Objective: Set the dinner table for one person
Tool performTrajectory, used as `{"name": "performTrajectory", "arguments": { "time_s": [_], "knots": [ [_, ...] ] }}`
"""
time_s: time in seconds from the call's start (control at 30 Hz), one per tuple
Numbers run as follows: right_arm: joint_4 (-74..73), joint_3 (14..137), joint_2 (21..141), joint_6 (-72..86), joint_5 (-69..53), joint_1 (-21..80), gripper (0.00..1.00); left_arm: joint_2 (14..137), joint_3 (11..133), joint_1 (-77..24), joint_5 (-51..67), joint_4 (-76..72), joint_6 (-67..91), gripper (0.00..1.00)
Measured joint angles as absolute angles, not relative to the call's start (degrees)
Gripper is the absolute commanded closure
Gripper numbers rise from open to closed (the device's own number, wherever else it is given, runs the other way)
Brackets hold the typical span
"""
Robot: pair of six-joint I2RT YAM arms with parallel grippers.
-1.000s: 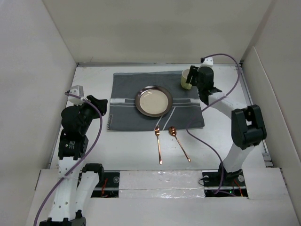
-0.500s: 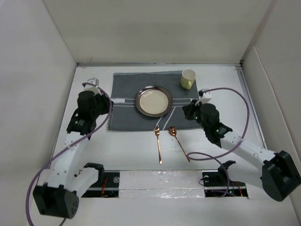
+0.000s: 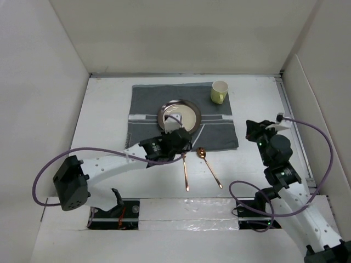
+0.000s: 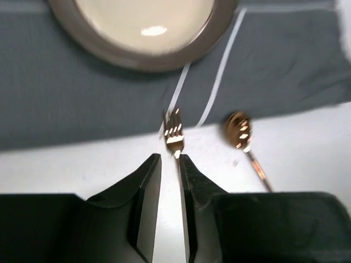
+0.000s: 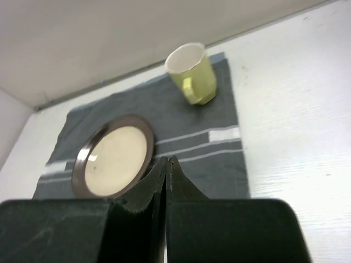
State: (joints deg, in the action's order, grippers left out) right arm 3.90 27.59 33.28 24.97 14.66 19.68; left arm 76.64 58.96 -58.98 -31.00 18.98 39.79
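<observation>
On the white dinner table (image 3: 104,109) lies a dark grey striped mat (image 3: 145,118) with a metal plate (image 3: 186,114) at its middle and a yellow-green cup (image 3: 219,92) on its far right corner. A copper fork (image 3: 186,170) and spoon (image 3: 211,167) lie on the table below the mat's near edge. My left gripper (image 3: 184,147) reaches across to the fork; in the left wrist view its jaws (image 4: 170,157) stand slightly apart just behind the fork's head (image 4: 174,134), with bare table showing between them. My right gripper (image 3: 251,127) hovers right of the mat, shut and empty (image 5: 167,159).
White walls enclose the table on the left, back and right. The spoon's bowl (image 4: 238,131) lies close to the right of the fork's head. In the right wrist view the cup (image 5: 192,74) and plate (image 5: 115,159) lie ahead on the mat (image 5: 219,159).
My left arm has swung from the mat's left side across to the fork. My right arm has pulled back from the cup to the table's right side.
</observation>
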Motion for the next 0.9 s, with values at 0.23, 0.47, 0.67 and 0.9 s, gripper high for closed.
{"name": "performTrajectory", "arguments": {
  "time_s": [0.23, 0.47, 0.67, 0.9],
  "knots": [
    [2.94, 24.91, 29.85, 25.78, 7.7, 13.98, 1.0, 85.25, 54.02, -66.81, -37.04, 21.69, 55.02, 0.68],
    [1.93, 24.91, 29.45, 25.76, 5.8, 15.07, 1.0, 103.13, 64.86, -70.78, -41.3, 29.67, 65.54, 0.7],
    [1.72, 24.91, 28.86, 25.76, 5.65, 15.07, 1.0, 105.27, 63.61, -72.05, -41.1, 29.04, 67.57, 0.71],
    [1.65, 24.91, 28.91, 25.76, 5.58, 15.07, 1.0, 101.1, 57.54, -70.37, -39.35, 23.88, 66.92, 0.77]
  ]
}}
